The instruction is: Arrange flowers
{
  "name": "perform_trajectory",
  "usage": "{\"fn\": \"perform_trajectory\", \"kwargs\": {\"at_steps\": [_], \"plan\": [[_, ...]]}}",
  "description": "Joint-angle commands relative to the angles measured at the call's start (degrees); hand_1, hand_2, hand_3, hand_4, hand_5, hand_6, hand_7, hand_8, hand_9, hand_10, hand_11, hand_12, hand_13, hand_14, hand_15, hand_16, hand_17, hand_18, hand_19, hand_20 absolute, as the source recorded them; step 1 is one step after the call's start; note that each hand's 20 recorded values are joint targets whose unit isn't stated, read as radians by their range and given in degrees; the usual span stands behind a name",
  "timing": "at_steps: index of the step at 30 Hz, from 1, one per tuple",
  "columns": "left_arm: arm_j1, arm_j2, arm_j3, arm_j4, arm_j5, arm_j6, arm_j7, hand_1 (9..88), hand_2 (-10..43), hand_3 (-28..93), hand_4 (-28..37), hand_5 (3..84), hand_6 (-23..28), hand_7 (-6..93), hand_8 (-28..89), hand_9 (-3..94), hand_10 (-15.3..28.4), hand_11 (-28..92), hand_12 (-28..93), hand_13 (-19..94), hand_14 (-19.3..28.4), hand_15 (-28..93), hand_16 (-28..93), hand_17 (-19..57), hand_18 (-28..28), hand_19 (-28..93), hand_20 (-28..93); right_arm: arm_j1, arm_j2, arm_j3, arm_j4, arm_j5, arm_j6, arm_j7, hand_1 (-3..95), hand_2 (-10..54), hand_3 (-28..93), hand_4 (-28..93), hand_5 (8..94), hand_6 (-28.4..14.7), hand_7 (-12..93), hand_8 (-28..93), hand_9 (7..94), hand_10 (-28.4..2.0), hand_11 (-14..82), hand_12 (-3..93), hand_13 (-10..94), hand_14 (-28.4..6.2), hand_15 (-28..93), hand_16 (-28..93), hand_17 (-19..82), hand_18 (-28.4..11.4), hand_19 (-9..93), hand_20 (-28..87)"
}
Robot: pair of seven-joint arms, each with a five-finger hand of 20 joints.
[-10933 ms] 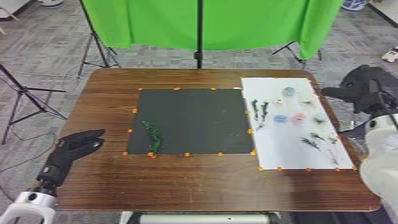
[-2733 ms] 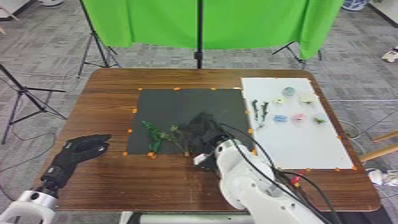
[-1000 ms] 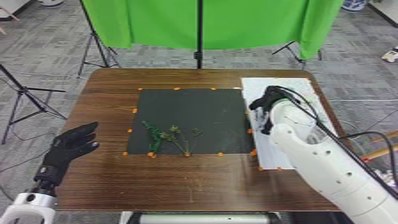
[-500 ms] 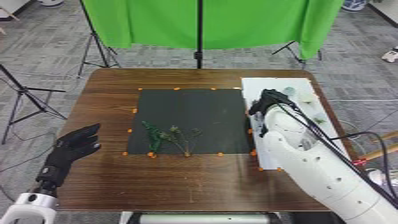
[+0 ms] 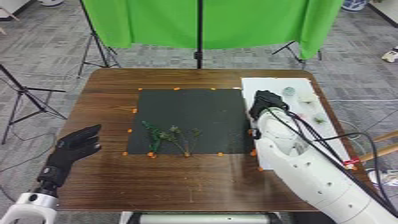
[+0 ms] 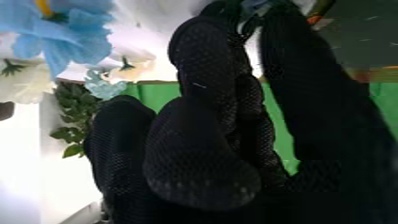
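Observation:
On the dark mat [image 5: 200, 107], a dense green sprig [image 5: 154, 135] lies beside thinner branching greenery [image 5: 182, 140], stems toward the front edge. My right hand [image 5: 266, 101] is low over the left part of the white board [image 5: 273, 162], covering the spot beneath it. Beyond it lie a pale blue-green flower [image 5: 289, 91], a cream flower [image 5: 308, 99] and a small green piece [image 5: 320, 119]. The right wrist view has my right hand [image 6: 204, 150] near a large blue flower [image 6: 67, 32], white petals [image 6: 27, 82] and leaves [image 6: 71, 117]. Left of the mat, my left hand [image 5: 78, 143] is open.
Orange tape marks [image 5: 220, 154] line the mat and the board. My right arm [image 5: 311, 165] crosses the table's front right part and the board. Behind the brown table [image 5: 187, 185] stand a green cloth [image 5: 209, 25] and tripods.
The thinner greenery went from the white board to the mat, where my right hand was before moving back right to the board. Lately that hand moved well down and across. My left hand's pose changed a little.

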Motion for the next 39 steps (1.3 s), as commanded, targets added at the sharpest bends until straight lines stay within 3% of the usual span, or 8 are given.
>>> {"fn": "perform_trajectory", "kwargs": {"at_steps": [1,9,21,28,39], "plan": [[0.2,-0.47,-0.05,0.00,0.46,-1.07,-1.38,34.9,-8.8,64,-10.5,41.2,4.0,12.1,-6,31.6,10.8,13,15,31,15.8,13,4,11.3,12.9,11,23,-4.8,-1.1,-3.0,1.5,2.8,1.7,-2.0,57.5,-9.5,49,-1,84.0,-5.6,25,23,89.7,-12.6,45.6,31.6,94,0.1,68,25,74,-10.5,93,55],[0.5,-0.30,-0.37,-0.16,0.32,-1.10,-1.59,34.6,-8.8,64,-10.3,41.3,4.1,12.1,-6,31.4,10.7,13,15,31,15.8,13,4,11.1,13.0,11,23,-5.4,1.1,-1.0,-1.2,1.6,10.1,-4.6,56.5,-9.5,56,4,83.6,-5.9,30,25,90.0,-12.2,49.4,31.7,94,0.6,73,24,76,-11.4,93,59],[0.1,-0.25,-0.18,-0.09,0.54,-1.33,-1.73,34.6,-8.8,64,-10.6,41.3,4.1,12.1,-6,31.5,10.7,14,15,31,15.7,13,4,11.0,13.0,11,22,-7.4,1.6,4.6,-12.0,2.0,18.5,-6.5,56.0,-9.5,57,6,83.0,-6.6,33,25,90.1,-12.2,51.8,30.6,94,0.7,75,23,77,-11.4,93,61],[0.4,-0.54,-0.45,-0.20,0.63,-1.76,-1.84,34.6,-8.7,64,-10.5,41.4,4.1,12.3,-6,31.6,10.8,14,15,31,15.7,13,4,11.0,13.0,11,22,-11.2,-0.8,4.3,-16.4,3.8,18.6,-8.3,55.9,-9.5,57,6,83.2,-6.8,33,24,90.2,-12.2,52.2,30.1,94,0.6,75,23,77,-11.3,93,61],[0.5,-0.64,-0.81,-0.48,0.99,-2.54,-2.43,35.0,-9.1,65,-10.6,41.5,3.9,12.8,-6,31.5,10.7,14,15,31,15.7,13,4,10.7,13.0,11,22,-14.5,-6.0,3.0,-16.1,2.6,12.3,-8.9,56.6,-9.5,56,6,83.0,-6.8,34,24,90.4,-12.1,52.4,29.3,94,1.0,75,23,77,-11.0,93,60]]}}
